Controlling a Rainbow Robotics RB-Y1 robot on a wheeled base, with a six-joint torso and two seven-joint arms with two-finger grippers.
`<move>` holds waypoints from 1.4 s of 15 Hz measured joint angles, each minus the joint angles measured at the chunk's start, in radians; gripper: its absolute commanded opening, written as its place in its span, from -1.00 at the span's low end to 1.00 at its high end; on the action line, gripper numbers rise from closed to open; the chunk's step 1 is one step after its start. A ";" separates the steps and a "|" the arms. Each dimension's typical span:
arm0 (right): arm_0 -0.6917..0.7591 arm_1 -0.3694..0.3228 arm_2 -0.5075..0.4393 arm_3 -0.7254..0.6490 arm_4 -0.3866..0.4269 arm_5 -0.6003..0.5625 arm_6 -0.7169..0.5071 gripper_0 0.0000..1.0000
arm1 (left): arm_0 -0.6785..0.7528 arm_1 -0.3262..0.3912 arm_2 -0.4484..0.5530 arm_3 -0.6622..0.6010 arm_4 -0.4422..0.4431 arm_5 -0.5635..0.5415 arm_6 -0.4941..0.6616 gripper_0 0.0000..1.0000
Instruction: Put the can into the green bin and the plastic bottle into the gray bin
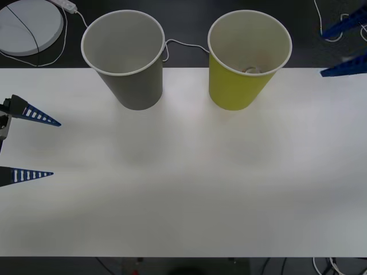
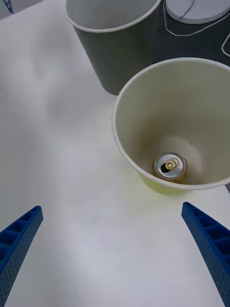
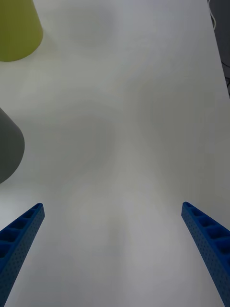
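One white table (image 1: 189, 189), spanning the front view. Two cup-shaped bins standing upright near its far edge, apart from each other: one gray bin (image 1: 127, 57) toward the robot's left, one green bin (image 1: 246, 57) toward the right. One can (image 2: 170, 168), upright on the floor of the green bin, silver top and pull tab facing up, close against the bin's near wall.

Two grippers, both with blue ribbed fingers spread wide and holding nothing. Left gripper (image 1: 31, 146) raised over the table's left edge, pointing inward across the bare surface. Right gripper (image 1: 344, 48) raised at the far right corner, beyond and beside the green bin.

From the front, just a glint of the can's top (image 1: 251, 70) past the green bin's rim; from the right wrist, straight down into the bin and onto the whole can top, gray bin (image 2: 115, 43) just behind. From the left wrist, bare table (image 3: 129, 144) with the outer walls of the green bin (image 3: 17, 29) and gray bin (image 3: 9, 148) cut off at the edge, interiors hidden.

One white round object (image 1: 28, 26) with a cable, on the dark floor behind the table.
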 measured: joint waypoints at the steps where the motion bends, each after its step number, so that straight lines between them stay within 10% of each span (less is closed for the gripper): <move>1: 0.034 -0.001 -0.026 -0.001 -0.010 0.000 0.049 1.00 | 0.000 0.000 0.000 0.000 0.000 0.000 0.000 1.00; 13: 0.379 0.041 -0.170 -0.002 -0.075 0.000 0.577 1.00 | 0.000 0.000 0.000 0.000 0.000 0.000 0.000 1.00; 21: 0.596 0.133 -0.344 -0.107 -0.017 0.000 0.641 1.00 | 0.000 0.000 0.000 0.000 0.000 0.000 0.000 1.00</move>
